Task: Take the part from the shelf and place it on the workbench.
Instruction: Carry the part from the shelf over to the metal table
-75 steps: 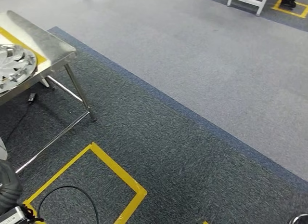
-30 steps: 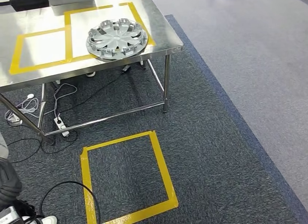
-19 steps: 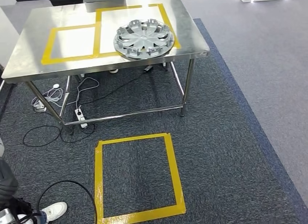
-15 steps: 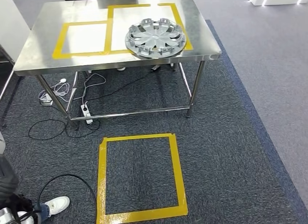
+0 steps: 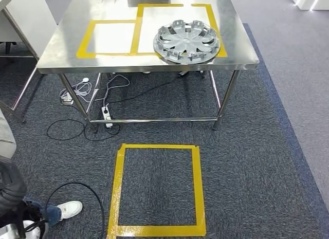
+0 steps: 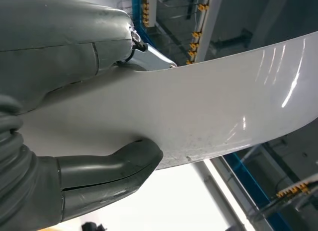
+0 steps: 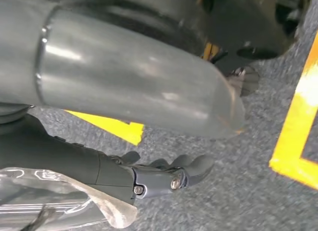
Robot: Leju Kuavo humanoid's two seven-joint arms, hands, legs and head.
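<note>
- The left hand (image 6: 48, 57) clamps the part (image 6: 225, 102), a pale, glossy, curved sheet, between the thick thumb (image 6: 112, 171) on one face and the hand's upper side on the other. The grip sits near one edge, so most of the sheet sticks out unsupported. I'd expect it to flex or swing as the robot walks, and the smooth surface could slide out.
- I cannot tell what the right hand (image 7: 150, 176) is doing. Its dark fingers lie nearly straight above the carpet, beside something shiny and translucent, and whether they grasp it is unclear. If the load is meant to be shared and that hand isn't helping, the pinch on the left carries everything.
- The workbench (image 5: 240, 54) stands ahead, beyond the taped floor square (image 5: 198, 182). Stopping short of that square, or skewed, would leave a long reach over the steel edge.
- A hubcap (image 5: 187, 41) already fills the right-hand taped box on the bench. The left-hand box (image 5: 110, 37) is bare (the likelier spot, I'd guess). A wide sheet swung in carelessly could knock the hubcap.
- A black cable loop (image 5: 77, 186) lies on the carpet by the robot's left side, with a person's shoe (image 5: 70, 209) just beside it. A snagged foot there would jolt the hold.
</note>
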